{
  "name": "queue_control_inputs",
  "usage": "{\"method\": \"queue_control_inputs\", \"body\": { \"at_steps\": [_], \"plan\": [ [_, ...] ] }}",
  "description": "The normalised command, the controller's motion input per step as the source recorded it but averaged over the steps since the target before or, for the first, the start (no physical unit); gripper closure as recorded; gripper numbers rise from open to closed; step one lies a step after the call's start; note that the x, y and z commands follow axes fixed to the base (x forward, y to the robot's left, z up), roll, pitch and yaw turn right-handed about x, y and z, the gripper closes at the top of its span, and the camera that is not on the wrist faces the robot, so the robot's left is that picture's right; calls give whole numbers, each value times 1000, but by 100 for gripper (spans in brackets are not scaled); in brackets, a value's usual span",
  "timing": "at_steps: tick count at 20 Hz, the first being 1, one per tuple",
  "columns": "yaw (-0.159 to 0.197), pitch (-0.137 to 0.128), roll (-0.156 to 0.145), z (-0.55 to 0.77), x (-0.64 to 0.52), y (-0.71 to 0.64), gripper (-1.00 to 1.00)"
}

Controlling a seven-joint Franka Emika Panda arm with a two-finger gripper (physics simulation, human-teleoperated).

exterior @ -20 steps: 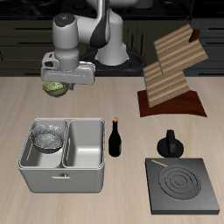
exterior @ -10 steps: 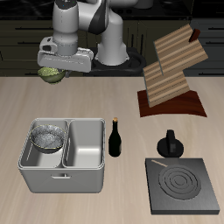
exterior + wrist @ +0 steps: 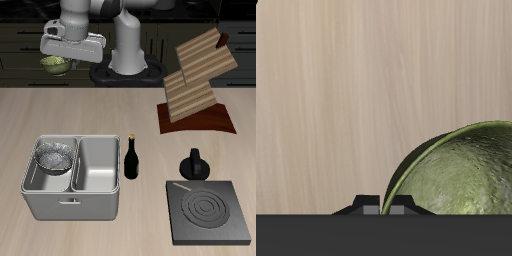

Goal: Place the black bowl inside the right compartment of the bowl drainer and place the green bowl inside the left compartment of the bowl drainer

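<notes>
One green bowl (image 3: 55,66) hangs under the hand (image 3: 60,62) — apparently pinched at its rim — high above the worktop (image 3: 120,110).

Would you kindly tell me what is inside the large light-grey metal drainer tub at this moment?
One basin of the drainer tub holds the small grey-black speckled bowl; the basin beside it shows only bare metal. Whatever lies beneath that bowl is covered.

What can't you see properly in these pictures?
- Gripper fingers: in the exterior view the hand's body partly covers them; the wrist view shows only their tips.
- Green bowl: cut off by the wrist view's edge; small and half hidden under the hand in the exterior view.
- Black bowl: its underside is hidden.
</notes>
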Motion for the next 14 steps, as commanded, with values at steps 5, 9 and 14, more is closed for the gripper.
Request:
{"method": "queue_control_inputs", "body": {
  "at_steps": [5, 9, 14],
  "plan": [
    [39, -14, 1, 158, 25, 34, 100],
    [-4, 20, -8, 84, 242, 62, 100],
    [17, -16, -4, 370, 317, 174, 100]
  ]
}}
